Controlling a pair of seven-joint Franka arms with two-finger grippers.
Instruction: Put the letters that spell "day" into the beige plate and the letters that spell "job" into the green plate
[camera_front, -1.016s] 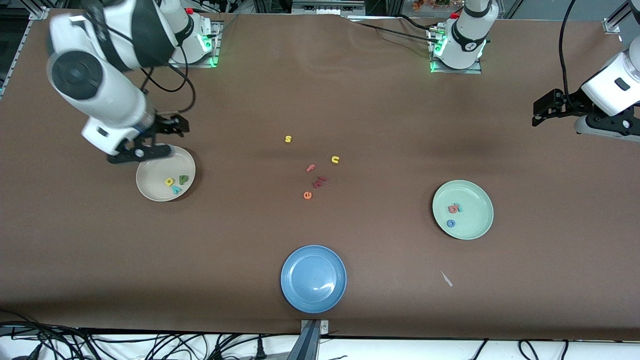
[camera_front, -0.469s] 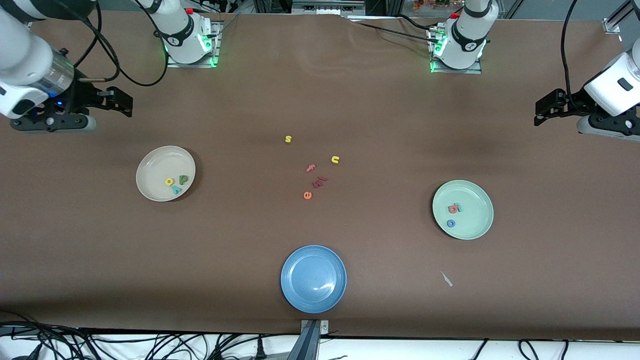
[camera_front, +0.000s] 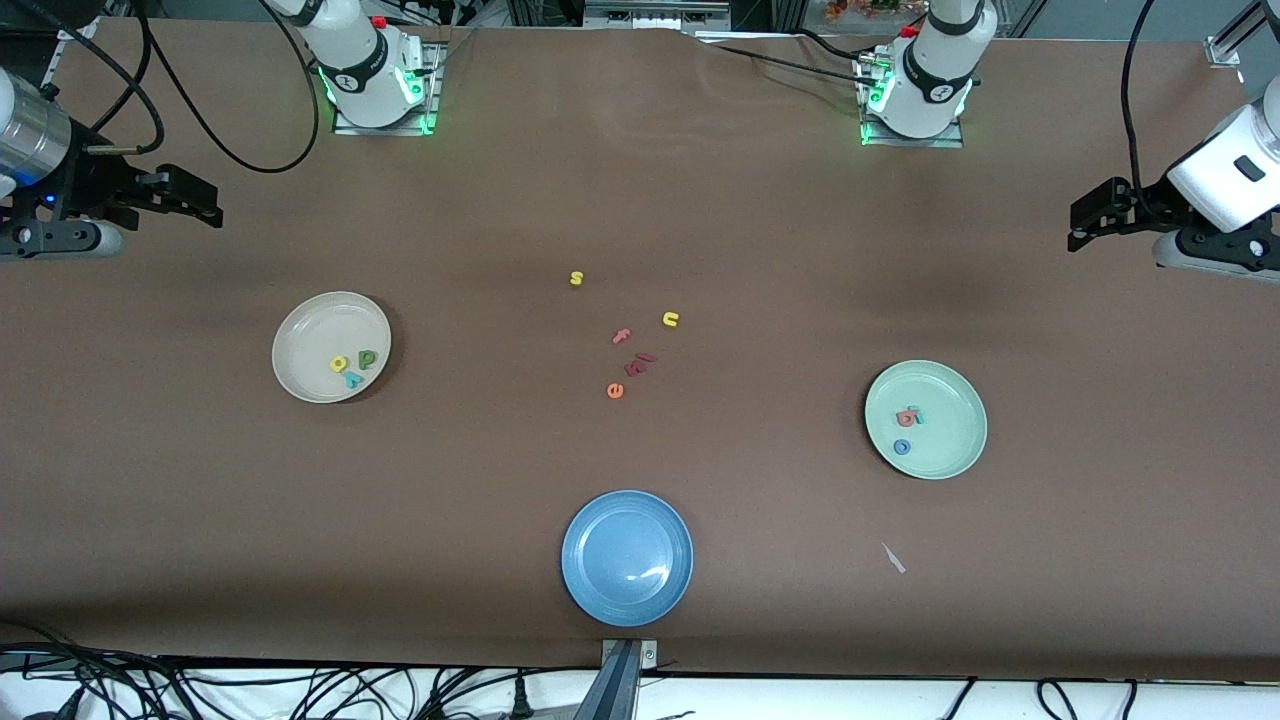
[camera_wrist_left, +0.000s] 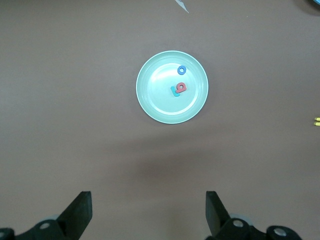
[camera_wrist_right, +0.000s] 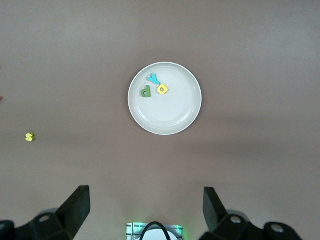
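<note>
The beige plate (camera_front: 308, 335) lies toward the right arm's end of the table. In it are the yellow a (camera_front: 339, 364), the dark green d (camera_front: 367, 358) and the teal y (camera_front: 352, 379). The green plate (camera_front: 950, 435) lies toward the left arm's end and holds the pink-red b (camera_front: 906, 418), the teal j (camera_front: 917, 411) and the blue o (camera_front: 902, 447). My right gripper (camera_front: 212, 205) hangs open and empty over bare table at its end. My left gripper (camera_front: 1074, 228) waits open and empty over bare table at the left arm's end. The right wrist view looks down on the beige plate (camera_wrist_right: 170, 112), and the left wrist view on the green plate (camera_wrist_left: 159, 100).
A blue plate (camera_front: 600, 590) sits near the front edge, mid-table. Loose letters lie in the middle: yellow s (camera_front: 576, 278), yellow u (camera_front: 670, 319), pink f (camera_front: 622, 336), dark red pieces (camera_front: 640, 363), orange e (camera_front: 615, 391). A white scrap (camera_front: 893, 558) lies nearer the camera than the green plate.
My right arm has drawn back from over the beige plate's rim toward its end of the table and risen. The left arm and all letters have stayed put.
</note>
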